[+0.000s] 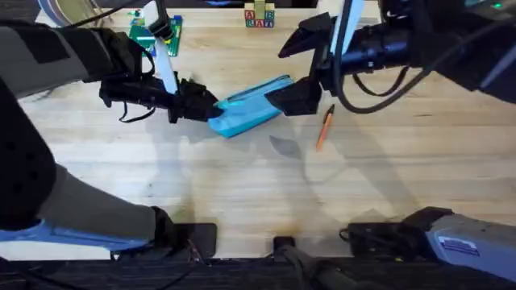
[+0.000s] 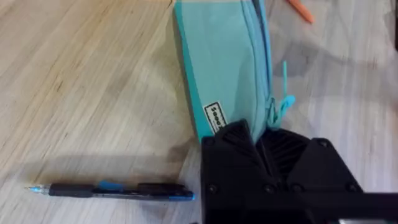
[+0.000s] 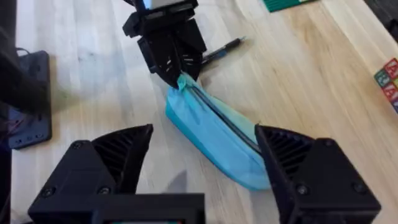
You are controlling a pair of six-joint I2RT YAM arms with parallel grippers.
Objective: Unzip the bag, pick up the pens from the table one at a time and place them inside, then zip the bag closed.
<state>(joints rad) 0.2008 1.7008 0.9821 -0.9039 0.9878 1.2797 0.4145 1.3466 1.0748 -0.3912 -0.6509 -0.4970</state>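
bag (image 1: 248,111) end pinched by left claw (image 3: 177,76), right claw (image 3: 202,162) spread.

Wooden table (image 1: 242,185): blue bag (image 1: 250,109), orange pen (image 1: 325,127), dark pen (image 2: 115,190)

From above I see the light blue bag (image 1: 251,107) lying at a slant on the wooden table (image 1: 242,185), its zipper running along the upper edge. My left gripper (image 1: 208,109) meets the bag's lower left end; the fingers are closed on it. My right gripper (image 1: 284,98) sits at the bag's upper right end. An orange pen (image 1: 324,129) lies just right of the bag, apart from it. A green board (image 1: 155,34) and lettered blocks (image 1: 259,16) rest at the far edge.
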